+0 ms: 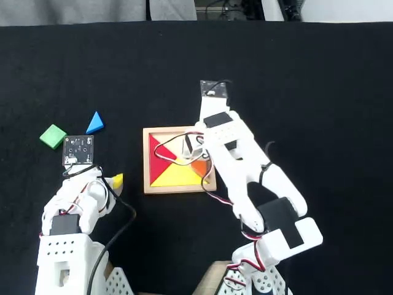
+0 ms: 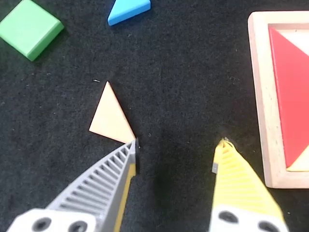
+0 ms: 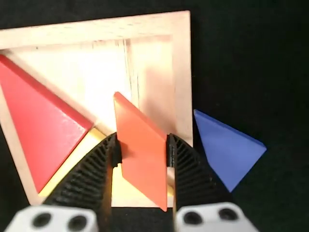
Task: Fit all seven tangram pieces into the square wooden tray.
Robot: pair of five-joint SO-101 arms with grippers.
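The square wooden tray (image 1: 147, 161) holds a red triangle (image 1: 159, 161) and a yellow triangle (image 1: 178, 177). My right gripper (image 3: 143, 144) hangs over the tray's corner, shut on an orange parallelogram (image 3: 142, 159) that is roughly flat above the tray floor. A dark blue triangle (image 3: 227, 147) lies on the cloth just outside the tray rim (image 3: 182, 72). My left gripper (image 2: 178, 145) stands open left of the tray, one fingertip (image 2: 134, 145) touching the corner of a pale cream triangle (image 2: 111, 118). A green square (image 2: 30, 28) and a light blue triangle (image 2: 128, 9) lie farther off.
The table is covered in black cloth. The green square (image 1: 53, 136) and light blue triangle (image 1: 94, 123) lie at the left, beyond the left arm. The right arm's body stretches across the tray's right side.
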